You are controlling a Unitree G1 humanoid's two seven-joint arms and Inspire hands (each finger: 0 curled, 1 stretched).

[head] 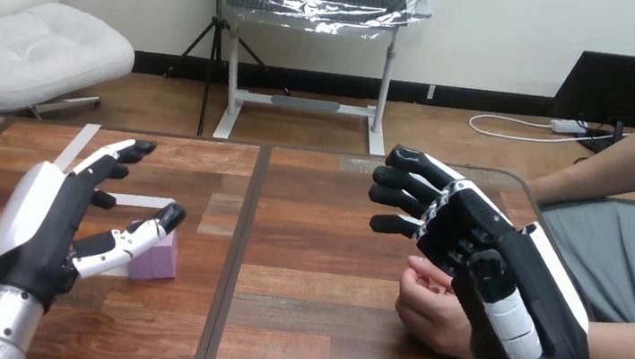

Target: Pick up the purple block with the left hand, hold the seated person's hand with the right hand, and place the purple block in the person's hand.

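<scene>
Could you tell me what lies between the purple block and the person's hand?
Head view: only bare table with a dark seam between purple block and person's hand.

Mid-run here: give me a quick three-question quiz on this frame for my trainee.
1. True or false: the left hand has lifted the purple block off the table.
2. The person's hand is: A) holding the block; B) on the table by the right hand; C) touching the left hand.
3. Fill in: both robot hands' fingers are ___.
Key: 1 false; 2 B; 3 open.
</scene>
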